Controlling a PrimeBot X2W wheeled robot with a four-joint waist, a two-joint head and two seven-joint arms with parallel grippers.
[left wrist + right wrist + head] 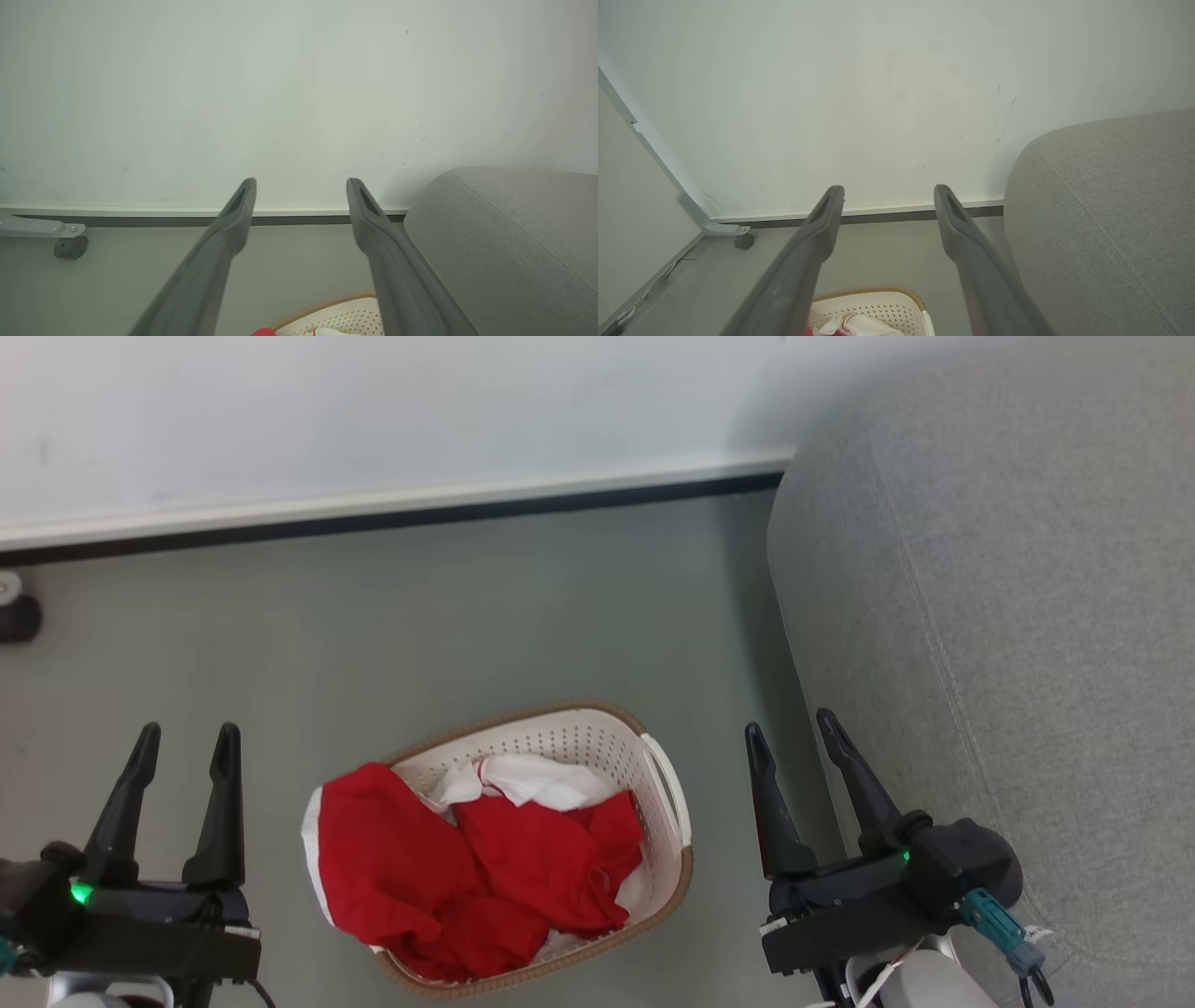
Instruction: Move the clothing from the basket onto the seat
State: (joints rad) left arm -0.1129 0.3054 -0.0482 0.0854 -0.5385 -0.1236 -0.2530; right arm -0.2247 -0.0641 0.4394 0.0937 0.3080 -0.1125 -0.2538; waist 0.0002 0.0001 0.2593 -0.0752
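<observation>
Left gripper (pixel 188 733) and right gripper (pixel 789 723), dark two-fingered claws, hover wide open, empty, pointing forward. Between them, crumpled red-and-white clothing (pixel 448 868) lies crosswise in the cream perforated plastic basket (pixel 579 737), overhanging its left rim, near the grey woven seat (pixel 1008 616).

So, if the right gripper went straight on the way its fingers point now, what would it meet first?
Probably the white wall, just above the skirting board; the open right gripper points there with nothing between. The seat's rounded edge passes close on its right, though, and depth is hard to judge.
</observation>
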